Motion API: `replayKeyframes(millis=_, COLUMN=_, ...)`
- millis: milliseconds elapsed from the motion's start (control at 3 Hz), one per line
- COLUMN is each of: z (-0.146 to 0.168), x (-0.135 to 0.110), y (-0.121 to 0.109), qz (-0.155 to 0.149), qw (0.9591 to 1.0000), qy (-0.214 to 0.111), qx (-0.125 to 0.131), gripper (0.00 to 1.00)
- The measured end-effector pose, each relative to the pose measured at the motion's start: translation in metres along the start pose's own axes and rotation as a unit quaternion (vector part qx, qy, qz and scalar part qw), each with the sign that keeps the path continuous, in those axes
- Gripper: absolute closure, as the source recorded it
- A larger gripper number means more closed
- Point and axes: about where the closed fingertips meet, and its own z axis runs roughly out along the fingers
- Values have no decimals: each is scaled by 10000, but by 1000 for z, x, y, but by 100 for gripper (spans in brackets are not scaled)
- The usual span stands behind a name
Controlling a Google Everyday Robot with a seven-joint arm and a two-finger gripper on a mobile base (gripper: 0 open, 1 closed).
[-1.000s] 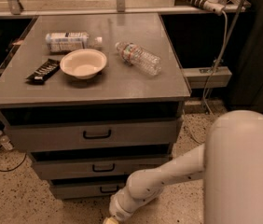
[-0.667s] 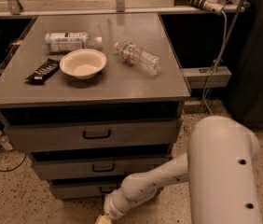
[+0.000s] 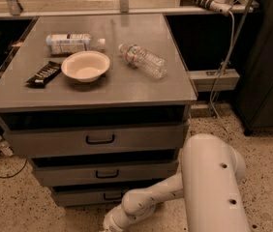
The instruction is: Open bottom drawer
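Hand (image 3: 108, 226) at bottom edge, left of centre, mostly cut off by frame; open or closed, can't tell. Just above: bottom drawer (image 3: 85, 196), contact unclear.

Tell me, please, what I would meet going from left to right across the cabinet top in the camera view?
Black packet → white bowl → clear plastic bottle. The white bottle spans packet and bowl, so it is omitted. The gripper is low at the picture's bottom edge, in front of the bottom drawer.
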Motion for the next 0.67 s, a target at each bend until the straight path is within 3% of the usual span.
replayKeyframes(millis=333, z=4, x=-8, y=-13, qz=-40, qw=9996, qy=-165, qx=219, gripper=0)
replayKeyframes(millis=667, z=-5, x=-16, y=-41, qz=-60, qw=9973, qy=-312, qx=661, gripper=0)
